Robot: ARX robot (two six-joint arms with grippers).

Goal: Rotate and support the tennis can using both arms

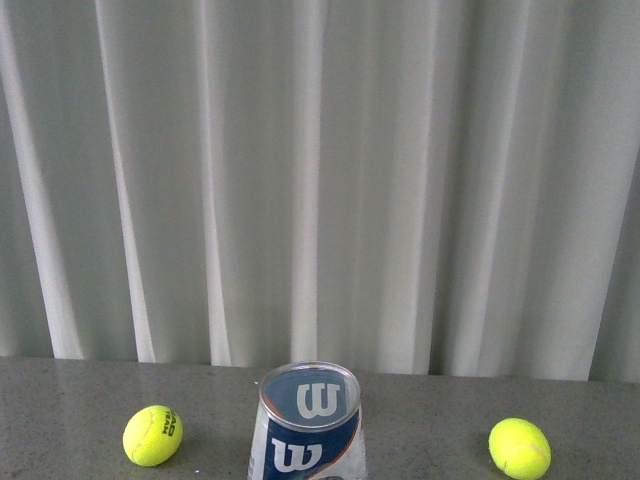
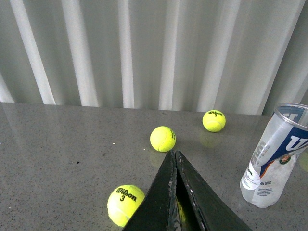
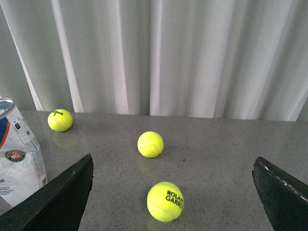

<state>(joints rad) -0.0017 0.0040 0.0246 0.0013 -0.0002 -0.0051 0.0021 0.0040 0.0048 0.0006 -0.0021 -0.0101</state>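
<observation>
The tennis can, a clear tube with a navy Wilson label and a white W, stands on its end at the table's near middle, lid up. Neither arm appears in the front view. In the left wrist view my left gripper is shut with nothing between its fingers, and the can stands apart from it off to one side. My right gripper is open wide, with its fingers far apart. The can stands just beyond one finger, not between them.
Yellow tennis balls lie loose on the grey table: one left of the can, one right. A ball marked Roland Garros lies between the right fingers. A Wilson 3 ball sits beside the left gripper. White curtain behind.
</observation>
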